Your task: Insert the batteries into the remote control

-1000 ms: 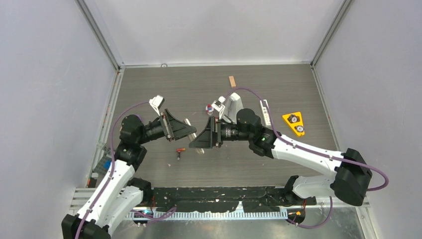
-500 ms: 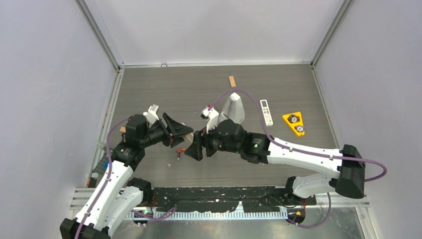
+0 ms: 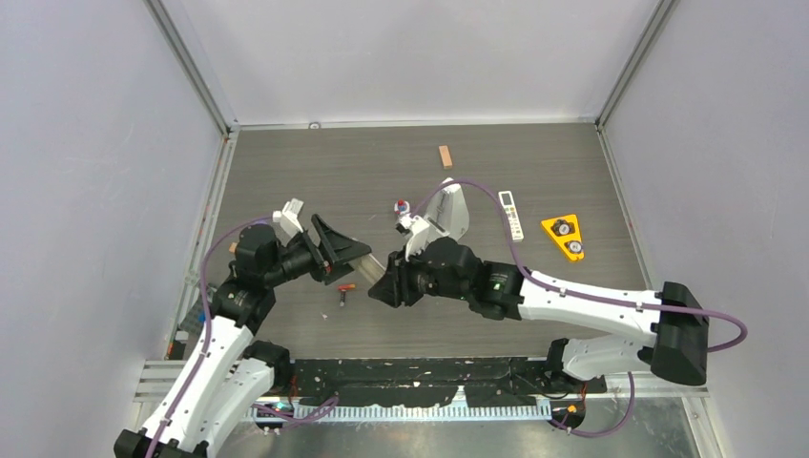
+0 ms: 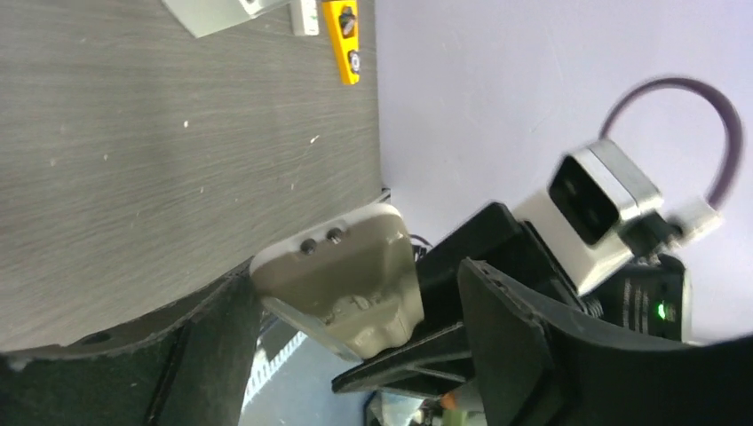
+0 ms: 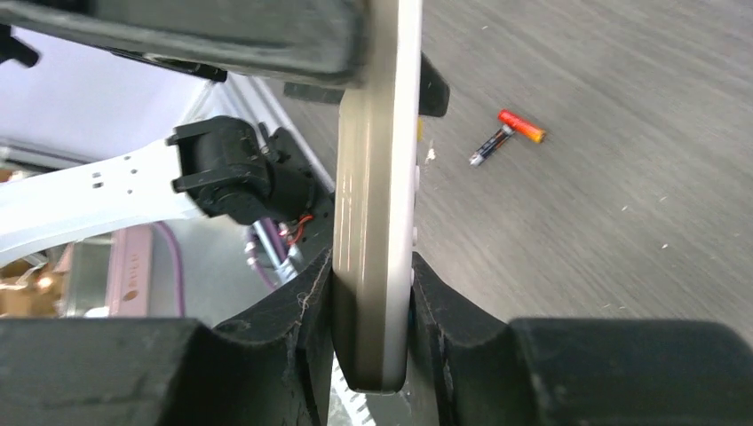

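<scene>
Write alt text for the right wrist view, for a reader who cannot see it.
The right gripper clamps the near end of the remote control, seen edge-on and running up the frame to the left gripper, open around its far end. Two batteries lie on the grey table to the right.

No text, label, brand or number is legible.

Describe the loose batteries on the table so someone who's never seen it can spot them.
On the grey table, find where the left gripper and right gripper meet, the right one holding the remote control. Just toward the arm bases, the batteries lie on the bare surface: tiny dark cylinders with a red-orange end, far smaller than anything nearby.
</scene>
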`<state>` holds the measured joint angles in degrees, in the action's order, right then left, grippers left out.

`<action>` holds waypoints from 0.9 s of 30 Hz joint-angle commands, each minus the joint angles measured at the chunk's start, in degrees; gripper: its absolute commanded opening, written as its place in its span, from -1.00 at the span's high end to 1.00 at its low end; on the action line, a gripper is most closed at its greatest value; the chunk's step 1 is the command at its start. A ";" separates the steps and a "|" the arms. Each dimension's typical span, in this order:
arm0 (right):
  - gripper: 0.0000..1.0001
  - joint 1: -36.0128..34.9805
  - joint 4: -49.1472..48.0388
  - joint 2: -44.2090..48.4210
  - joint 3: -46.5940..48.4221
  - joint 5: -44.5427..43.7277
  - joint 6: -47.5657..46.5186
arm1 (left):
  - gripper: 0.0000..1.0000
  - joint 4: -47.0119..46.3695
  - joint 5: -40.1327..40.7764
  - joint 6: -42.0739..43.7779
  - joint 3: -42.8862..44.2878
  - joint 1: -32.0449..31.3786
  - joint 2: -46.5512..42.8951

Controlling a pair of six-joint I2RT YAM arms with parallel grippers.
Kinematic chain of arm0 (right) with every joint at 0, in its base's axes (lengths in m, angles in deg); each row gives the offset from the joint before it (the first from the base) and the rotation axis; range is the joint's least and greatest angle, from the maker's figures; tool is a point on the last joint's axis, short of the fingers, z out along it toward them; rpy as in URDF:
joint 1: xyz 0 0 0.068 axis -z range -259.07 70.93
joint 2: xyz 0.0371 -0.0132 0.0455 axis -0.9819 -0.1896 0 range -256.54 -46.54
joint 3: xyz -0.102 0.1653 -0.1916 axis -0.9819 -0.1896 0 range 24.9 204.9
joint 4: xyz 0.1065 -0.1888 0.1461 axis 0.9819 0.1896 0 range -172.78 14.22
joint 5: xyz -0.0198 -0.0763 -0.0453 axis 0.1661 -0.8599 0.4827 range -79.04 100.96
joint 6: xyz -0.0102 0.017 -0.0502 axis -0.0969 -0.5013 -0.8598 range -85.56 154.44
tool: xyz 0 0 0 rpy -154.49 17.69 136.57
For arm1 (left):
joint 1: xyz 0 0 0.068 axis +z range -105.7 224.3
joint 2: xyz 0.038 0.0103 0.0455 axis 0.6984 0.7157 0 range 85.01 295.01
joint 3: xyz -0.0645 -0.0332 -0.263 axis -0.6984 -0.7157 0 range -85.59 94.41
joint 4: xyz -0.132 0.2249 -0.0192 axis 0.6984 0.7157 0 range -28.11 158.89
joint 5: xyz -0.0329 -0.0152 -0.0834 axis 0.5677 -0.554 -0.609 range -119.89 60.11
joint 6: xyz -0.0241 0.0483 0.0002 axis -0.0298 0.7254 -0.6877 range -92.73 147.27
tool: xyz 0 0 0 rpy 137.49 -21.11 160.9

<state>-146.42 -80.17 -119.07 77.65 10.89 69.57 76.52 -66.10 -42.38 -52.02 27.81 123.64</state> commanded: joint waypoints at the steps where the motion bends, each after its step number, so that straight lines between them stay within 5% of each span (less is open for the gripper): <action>1: 0.90 4.32 -7.56 6.32 -4.00 12.00 3.65 | -0.66 -7.14 -7.52 12.09 2.79 0.06 -0.96; 5: 0.89 14.41 -15.21 10.40 -10.58 34.68 7.85 | -0.72 -10.12 -13.19 17.88 4.02 0.13 -1.54; 9: 0.90 17.33 -14.54 11.49 -10.54 45.71 8.27 | -0.70 -17.11 -19.79 16.84 3.62 0.06 -0.33; 12: 0.90 17.42 -12.03 11.39 -8.79 49.05 6.67 | -0.66 -17.95 -23.84 17.22 4.44 0.10 2.01; 18: 0.89 17.52 -12.06 9.84 -7.59 53.17 6.37 | -0.66 0.82 -24.67 30.57 11.47 0.14 5.83; 23: 0.89 17.78 -10.87 9.30 -7.30 53.37 6.34 | -0.40 -0.43 -29.07 30.17 11.01 0.14 5.86; 27: 0.89 17.85 -11.67 8.57 -7.41 52.99 7.27 | -0.39 -2.19 -32.51 30.11 9.13 0.12 3.95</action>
<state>-128.76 -89.17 -110.11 67.64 62.12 76.43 75.45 -92.61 -14.03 -42.32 27.83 129.70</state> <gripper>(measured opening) 0.344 0.697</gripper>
